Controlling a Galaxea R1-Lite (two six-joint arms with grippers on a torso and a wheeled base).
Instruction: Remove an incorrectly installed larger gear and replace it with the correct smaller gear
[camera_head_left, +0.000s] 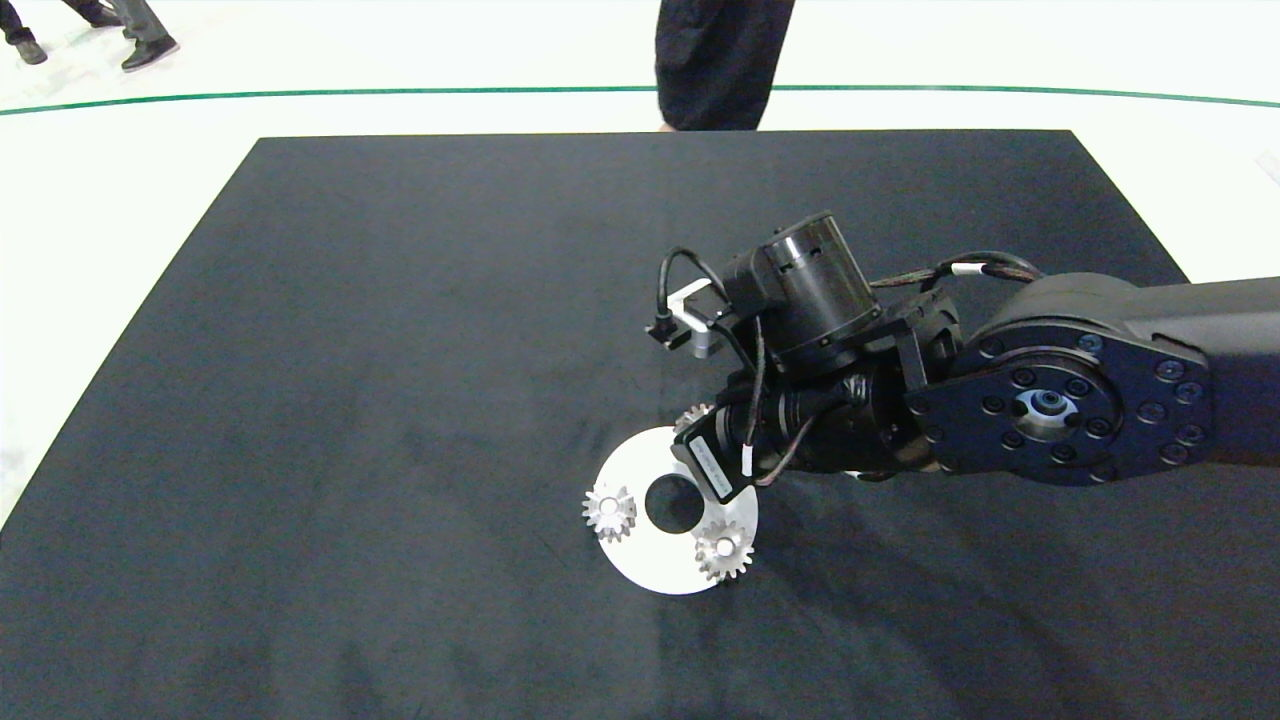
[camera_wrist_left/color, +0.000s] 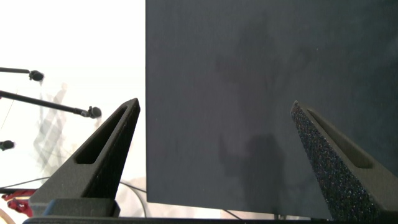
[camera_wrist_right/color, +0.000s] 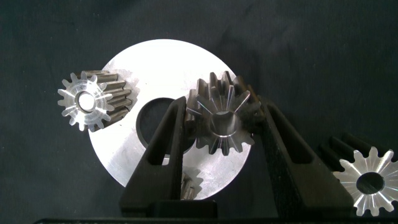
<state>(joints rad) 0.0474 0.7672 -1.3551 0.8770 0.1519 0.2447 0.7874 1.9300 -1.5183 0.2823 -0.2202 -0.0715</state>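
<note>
Right gripper (camera_wrist_right/color: 221, 134) clamped on a gear (camera_wrist_right/color: 222, 121) above the round plate (camera_wrist_right/color: 124, 168) at roughly its 1 o'clock edge — which size, cannot tell; left gripper (camera_wrist_left/color: 214, 155) spread wide, over the black mat's (camera_wrist_left/color: 249, 74) edge.

Bright overhead light; floor (camera_head_left: 130, 180) overexposed; glare on disc (camera_wrist_right/color: 205, 62); faint shadows.

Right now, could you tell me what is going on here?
The right hand is over the white disc, its fingers closed on a silver gear at the disc's edge; whether it is the larger one I cannot tell. Two more gears sit on the disc, and a fourth gear lies on the black cloth. The left hand hangs open, idle.
</note>
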